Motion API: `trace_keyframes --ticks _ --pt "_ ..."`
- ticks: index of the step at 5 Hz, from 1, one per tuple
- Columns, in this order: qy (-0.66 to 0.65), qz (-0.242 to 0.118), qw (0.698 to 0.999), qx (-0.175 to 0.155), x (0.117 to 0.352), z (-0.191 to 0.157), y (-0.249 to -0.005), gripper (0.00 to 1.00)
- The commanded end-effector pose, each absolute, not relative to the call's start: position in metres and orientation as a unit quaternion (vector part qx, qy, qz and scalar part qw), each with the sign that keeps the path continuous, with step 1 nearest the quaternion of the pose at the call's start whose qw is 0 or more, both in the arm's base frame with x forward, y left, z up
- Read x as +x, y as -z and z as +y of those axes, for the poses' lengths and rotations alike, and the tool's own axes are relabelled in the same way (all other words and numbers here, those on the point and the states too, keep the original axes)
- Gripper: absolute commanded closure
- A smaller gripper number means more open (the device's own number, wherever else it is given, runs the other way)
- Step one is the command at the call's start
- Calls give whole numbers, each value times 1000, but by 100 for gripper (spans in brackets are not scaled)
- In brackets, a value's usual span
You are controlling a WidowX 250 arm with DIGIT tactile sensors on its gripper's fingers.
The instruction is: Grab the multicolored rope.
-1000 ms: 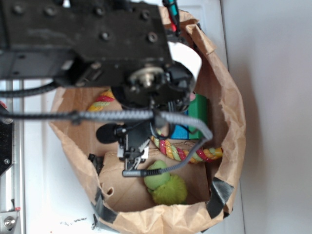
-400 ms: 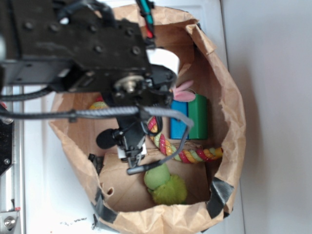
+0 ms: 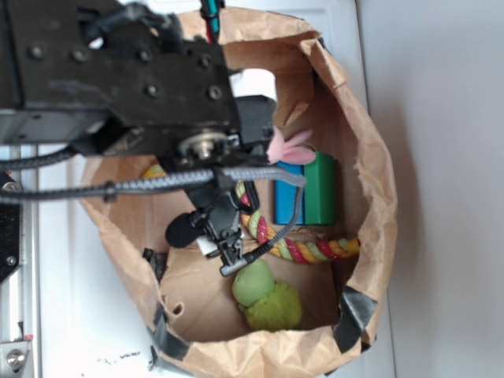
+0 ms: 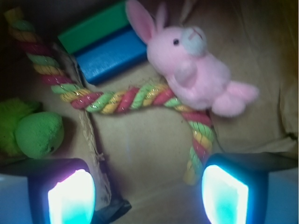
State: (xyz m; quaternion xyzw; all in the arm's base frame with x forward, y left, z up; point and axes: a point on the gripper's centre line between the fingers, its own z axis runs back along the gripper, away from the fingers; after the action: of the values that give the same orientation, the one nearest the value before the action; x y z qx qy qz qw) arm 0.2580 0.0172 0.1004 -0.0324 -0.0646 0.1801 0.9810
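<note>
Over the last second my arm has slid toward the left of the exterior view, uncovering the pink plush bunny [image 3: 288, 146] and the blue block [image 3: 289, 203] beside the green block [image 3: 320, 200], which my wrist was hiding. The move has also brought more of the multicolored rope [image 4: 122, 99] out from under me, so I judge I am lining up over it, not yet reaching down.

My gripper [image 4: 148, 193] is spread wide and holds nothing; the two fingers [image 4: 70, 198] sit at the bottom corners of the wrist view, glowing pale blue. The rope runs between them and above: from the top left corner it curves down past the blocks, crosses the middle, passes under the bunny's belly and bends down to end just beside my right finger.

Everything lies on the brown floor of a crumpled paper bag [image 3: 375, 236] (its rim is torn and patched with dark tape). The green plush toy [image 4: 32, 133] rests near my left finger, apart from the rope. The bag stands on a white surface.
</note>
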Motion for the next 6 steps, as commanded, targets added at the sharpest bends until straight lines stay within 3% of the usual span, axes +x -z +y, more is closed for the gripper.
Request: trace_keyframes --ticks 1,4,5,6 --pt "-178 -99 978 -35 268 14 -120 0" --pt "-178 -99 978 -35 268 14 -120 0" --pt "-194 -108 974 -38 273 23 -109 0" --pt "-227 -90 969 -36 267 31 -102 0"
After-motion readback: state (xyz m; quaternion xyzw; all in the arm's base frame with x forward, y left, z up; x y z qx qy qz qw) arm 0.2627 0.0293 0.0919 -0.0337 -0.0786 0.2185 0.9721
